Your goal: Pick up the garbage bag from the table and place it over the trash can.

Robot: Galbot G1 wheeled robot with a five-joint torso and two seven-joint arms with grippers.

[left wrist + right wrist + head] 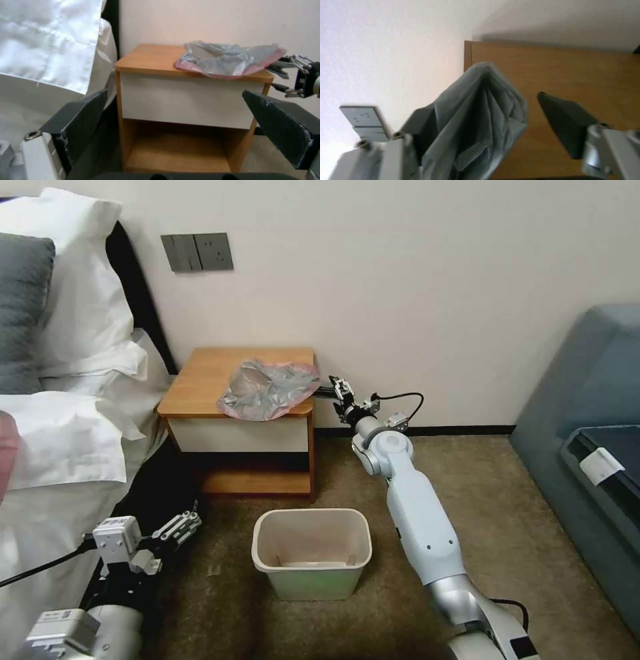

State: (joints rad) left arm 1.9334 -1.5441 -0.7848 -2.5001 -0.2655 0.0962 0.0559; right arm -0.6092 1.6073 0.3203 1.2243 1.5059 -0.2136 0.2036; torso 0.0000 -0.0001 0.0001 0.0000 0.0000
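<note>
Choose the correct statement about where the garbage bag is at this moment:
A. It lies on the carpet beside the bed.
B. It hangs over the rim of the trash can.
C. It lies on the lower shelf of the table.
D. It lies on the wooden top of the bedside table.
D: the garbage bag rests crumpled on the table top, the right gripper closing on its edge, and the trash can is unlined.

Head view: high, facing forward and down; table at 12 o'clock against the wall, trash can nearer. Left wrist view: low by the bed, level toward the table front, middling range, sighting between its own fingers. Right wrist view: very close, turned on its side, toward the table's right side panel and the wall. All three share the table.
</note>
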